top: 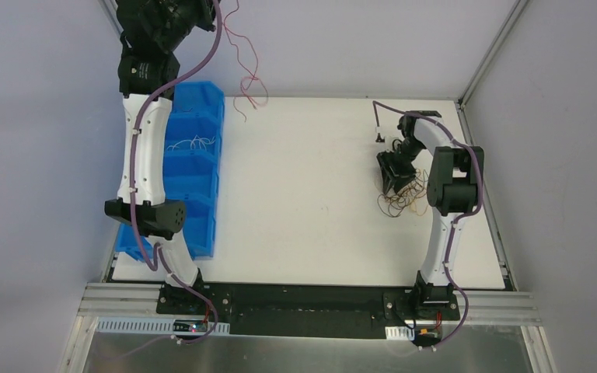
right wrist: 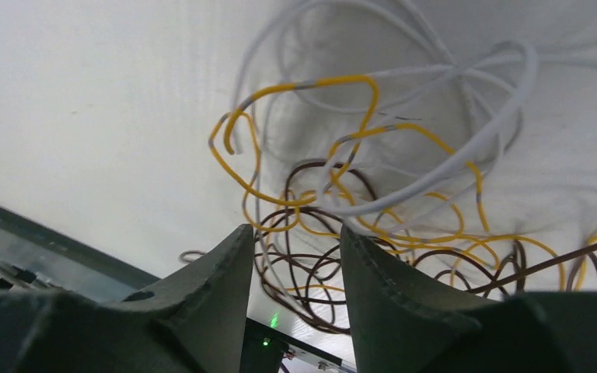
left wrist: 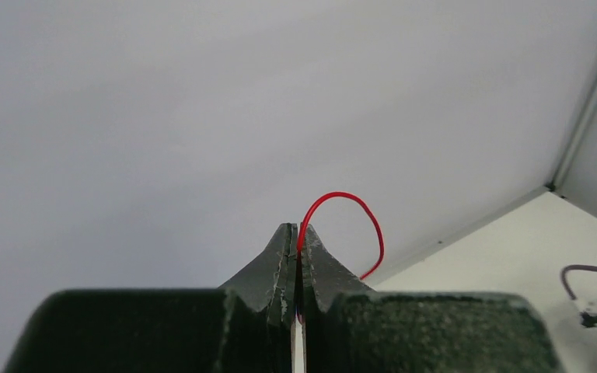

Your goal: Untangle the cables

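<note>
My left gripper (top: 202, 12) is raised high at the far left, above the back of the table. It is shut on a thin red wire (top: 247, 85) that dangles in loose loops down to the table's back edge. In the left wrist view the jaws (left wrist: 297, 229) pinch the red wire (left wrist: 357, 203), which arcs out to the right. My right gripper (top: 395, 183) is open, low over a tangle of yellow, dark brown and white cables (top: 404, 203) at the right. In the right wrist view the tangle (right wrist: 389, 225) lies between and beyond the open fingers (right wrist: 295, 233).
A row of blue bins (top: 198, 167) stands along the table's left side, one holding white wires (top: 194, 144). The enclosure's walls rise close behind and to the right. A small connector on a purple hose (top: 378, 128) hangs near the right arm.
</note>
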You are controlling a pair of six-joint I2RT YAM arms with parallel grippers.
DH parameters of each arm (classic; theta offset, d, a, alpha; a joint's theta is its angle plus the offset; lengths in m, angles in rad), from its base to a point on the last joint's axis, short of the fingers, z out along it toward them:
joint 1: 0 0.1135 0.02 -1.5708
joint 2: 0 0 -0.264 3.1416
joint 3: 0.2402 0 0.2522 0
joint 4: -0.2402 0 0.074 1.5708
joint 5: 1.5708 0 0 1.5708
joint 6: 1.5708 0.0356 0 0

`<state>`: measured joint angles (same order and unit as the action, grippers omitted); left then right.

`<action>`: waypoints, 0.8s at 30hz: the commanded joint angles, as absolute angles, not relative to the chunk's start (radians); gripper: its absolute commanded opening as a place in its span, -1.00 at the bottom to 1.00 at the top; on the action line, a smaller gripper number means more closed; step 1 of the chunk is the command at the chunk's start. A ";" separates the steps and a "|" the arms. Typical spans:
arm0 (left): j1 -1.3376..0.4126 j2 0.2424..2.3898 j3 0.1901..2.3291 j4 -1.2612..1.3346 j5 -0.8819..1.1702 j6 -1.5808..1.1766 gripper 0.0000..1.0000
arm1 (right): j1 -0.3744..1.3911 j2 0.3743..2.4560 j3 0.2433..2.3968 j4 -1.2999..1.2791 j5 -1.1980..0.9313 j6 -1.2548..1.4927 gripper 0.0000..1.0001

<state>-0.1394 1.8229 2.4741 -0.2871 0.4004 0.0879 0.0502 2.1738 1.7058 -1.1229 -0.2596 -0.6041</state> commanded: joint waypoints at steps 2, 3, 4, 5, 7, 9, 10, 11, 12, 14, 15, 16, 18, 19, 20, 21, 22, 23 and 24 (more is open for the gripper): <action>-0.077 1.869 2.476 -0.170 0.309 0.140 -1.00 | 0.055 2.186 1.806 -1.234 -0.430 -0.662 -0.04; -0.066 1.882 2.481 -0.155 0.315 0.142 -1.00 | 0.056 2.188 1.819 -1.238 -0.438 -0.663 -0.04; -0.057 1.896 2.490 -0.144 0.316 0.146 -1.00 | 0.055 2.192 1.837 -1.239 -0.443 -0.659 -0.04; -0.047 1.918 2.506 -0.138 0.320 0.151 -1.00 | 0.055 2.191 1.846 -1.239 -0.447 -0.657 -0.04; -0.035 1.948 2.539 -0.135 0.341 0.176 -1.00 | 0.055 2.189 1.847 -1.230 -0.459 -0.667 -0.03; -0.028 1.963 2.546 -0.130 0.356 0.224 -1.00 | 0.058 2.192 1.842 -1.210 -0.463 -0.669 -0.03; -0.024 1.968 2.543 -0.123 0.361 0.251 -1.00 | 0.060 2.200 1.848 -1.205 -0.457 -0.668 -0.03; -0.019 1.974 2.542 -0.114 0.361 0.272 -1.00 | 0.062 2.209 1.861 -1.206 -0.452 -0.661 -0.03; -0.009 1.982 2.543 -0.103 0.357 0.287 -1.00 | 0.061 2.223 1.877 -1.206 -0.447 -0.650 -0.03; 0.012 2.004 2.556 -0.075 0.336 0.309 -1.00 | 0.063 2.251 1.918 -1.213 -0.444 -0.628 -0.03; 0.026 2.020 2.566 -0.066 0.317 0.322 -1.00 | 0.064 2.265 1.940 -1.217 -0.444 -0.616 -0.03; 0.039 2.036 2.579 -0.061 0.298 0.334 -1.00 | 0.064 2.279 1.963 -1.221 -0.444 -0.603 -0.03; 0.065 2.063 2.588 -0.049 0.265 0.346 -1.00 | 0.069 2.307 2.008 -1.231 -0.443 -0.578 -0.03; 0.083 2.071 2.586 -0.050 0.259 0.345 -1.00 | 0.072 2.324 2.037 -1.234 -0.442 -0.568 -0.03; 0.100 2.076 2.574 -0.051 0.262 0.351 -1.00 | 0.076 2.336 2.057 -1.237 -0.440 -0.559 -0.03; 0.117 2.077 2.555 -0.047 0.266 0.357 -1.00 | 0.079 2.346 2.074 -1.239 -0.436 -0.552 -0.03; 0.128 2.079 2.540 -0.045 0.268 0.359 -1.00 | 0.083 2.357 2.090 -1.241 -0.433 -0.546 -0.03; 0.140 2.083 2.532 -0.043 0.273 0.360 -1.00 | 0.087 2.368 2.102 -1.243 -0.428 -0.541 -0.03; 0.149 2.090 2.528 -0.043 0.274 0.360 -1.00 | 0.091 2.374 2.114 -1.246 -0.424 -0.538 -0.02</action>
